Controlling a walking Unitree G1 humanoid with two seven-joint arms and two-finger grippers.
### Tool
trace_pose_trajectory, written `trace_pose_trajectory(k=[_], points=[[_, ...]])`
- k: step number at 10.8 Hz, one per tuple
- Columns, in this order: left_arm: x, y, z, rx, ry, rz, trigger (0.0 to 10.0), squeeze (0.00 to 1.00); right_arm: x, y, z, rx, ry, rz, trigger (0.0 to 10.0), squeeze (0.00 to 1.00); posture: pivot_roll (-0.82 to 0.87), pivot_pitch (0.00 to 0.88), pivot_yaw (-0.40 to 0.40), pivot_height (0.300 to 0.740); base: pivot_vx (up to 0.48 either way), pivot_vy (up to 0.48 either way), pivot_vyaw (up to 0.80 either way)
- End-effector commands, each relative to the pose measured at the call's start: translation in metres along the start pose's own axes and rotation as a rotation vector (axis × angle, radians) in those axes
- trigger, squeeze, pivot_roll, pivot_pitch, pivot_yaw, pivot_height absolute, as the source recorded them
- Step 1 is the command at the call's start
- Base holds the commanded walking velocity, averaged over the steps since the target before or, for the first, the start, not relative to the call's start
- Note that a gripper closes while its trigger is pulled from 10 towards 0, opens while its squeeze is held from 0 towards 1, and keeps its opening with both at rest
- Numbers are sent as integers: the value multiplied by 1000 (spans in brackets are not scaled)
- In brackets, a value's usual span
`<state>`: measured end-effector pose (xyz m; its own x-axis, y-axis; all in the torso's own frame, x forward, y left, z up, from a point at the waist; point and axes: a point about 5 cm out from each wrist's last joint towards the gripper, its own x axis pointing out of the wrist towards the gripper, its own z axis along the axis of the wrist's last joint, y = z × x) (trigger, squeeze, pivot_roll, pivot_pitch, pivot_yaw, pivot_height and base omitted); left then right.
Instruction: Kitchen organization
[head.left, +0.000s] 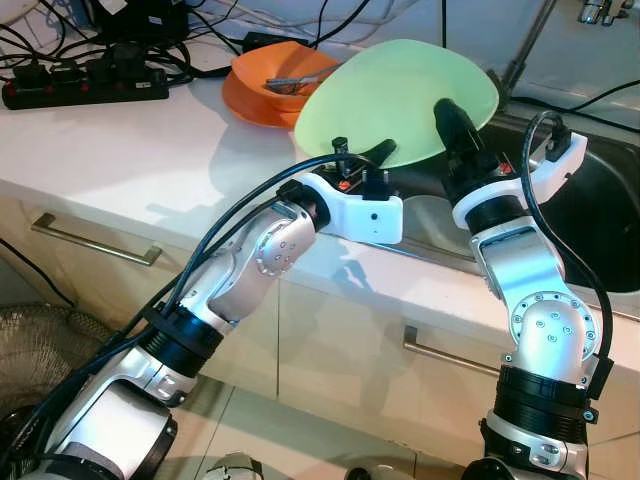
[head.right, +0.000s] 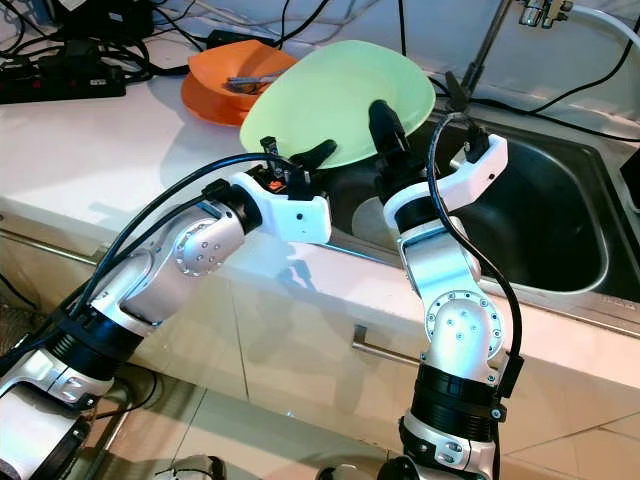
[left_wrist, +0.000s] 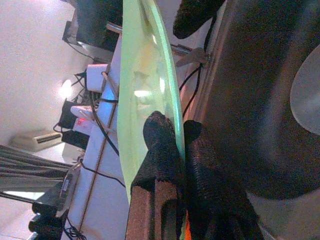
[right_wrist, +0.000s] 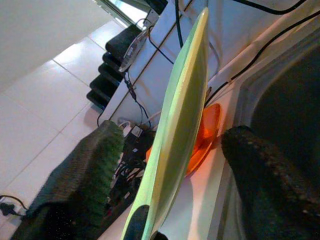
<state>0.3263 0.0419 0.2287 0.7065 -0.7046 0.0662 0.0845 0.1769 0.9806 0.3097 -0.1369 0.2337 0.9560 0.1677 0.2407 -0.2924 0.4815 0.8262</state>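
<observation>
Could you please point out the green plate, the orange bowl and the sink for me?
green plate (head.left: 400, 95): left eye view, middle of its inner face.
orange bowl (head.left: 252, 98): left eye view, its near outer wall.
sink (head.right: 560, 225): right eye view, bare inner wall of the basin.

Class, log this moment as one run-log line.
left gripper: shut on green plate rim | right gripper: open, straddling plate | over sink edge

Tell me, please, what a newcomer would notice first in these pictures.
The large pale green plate is held tilted over the counter edge by the sink. The left gripper pinches its rim; the right gripper's fingers stand open on either side of it. Behind sits an orange bowl holding a utensil.
</observation>
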Motion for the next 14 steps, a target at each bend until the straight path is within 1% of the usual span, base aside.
trace_pose_trajectory(k=[1,12,13,14], points=[[2,9,9,18,-45,29,10000,0,2,0,3,-7,-18,-15,0,0,43,60,-70,740,0,0,0],[3,11,12,34,-64,39,10000,0,5,-2,-4,7,0,-33,0,0,44,75,-72,740,0,0,0],[3,12,12,23,-68,46,10000,1000,5,-2,-4,10,-1,-34,0,0,45,75,-72,740,0,0,0],[4,12,12,15,-70,46,10000,1000,5,-3,-5,13,-1,-36,0,0,45,75,-72,740,0,0,0]])
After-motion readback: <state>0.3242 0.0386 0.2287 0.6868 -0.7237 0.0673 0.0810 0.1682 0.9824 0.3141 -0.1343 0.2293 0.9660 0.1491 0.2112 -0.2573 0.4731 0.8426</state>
